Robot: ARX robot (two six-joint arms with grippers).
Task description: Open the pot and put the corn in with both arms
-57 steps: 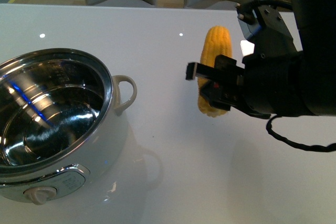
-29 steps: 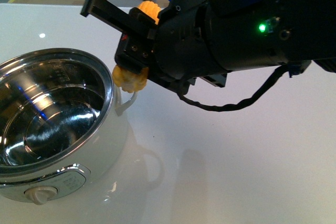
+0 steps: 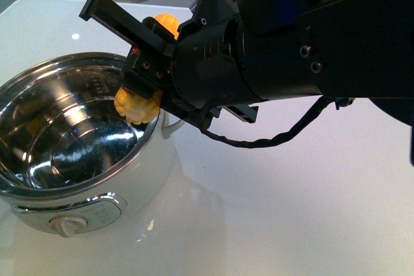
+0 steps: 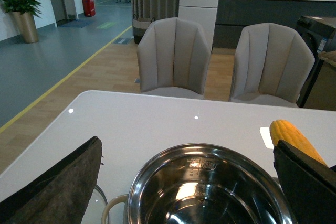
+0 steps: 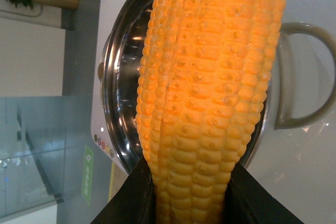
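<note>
Right gripper (image 5: 189, 166) clamped on corn (image 3: 138, 103), middle left of frame, low end just over pot (image 3: 139, 182) rim. Left gripper (image 4: 186, 148) wide apart, holds nothing. Risk: let go too soon, corn hits rim, rolls onto table (image 3: 291, 211).

One pot (image 3: 132, 176), one corn (image 3: 137, 105), two chairs (image 4: 175, 59).

The pot (image 3: 61, 137) is gleaming with mirror-polished steel inside and along its rim, while its glossy cream shell, looking like plastic, is carrying a smooth knob (image 3: 68, 225) at 6 o'clock. The corn (image 3: 138, 105) is showing bumpy, waxy yellow kernels. The right gripper (image 5: 190, 182) is showing matt black plastic fingers (image 3: 119, 21), and the left gripper (image 4: 178, 182) is wearing rough, felt-like pads (image 4: 58, 182). The white table (image 3: 310, 211) is shining glossy, mirroring lights.
</note>
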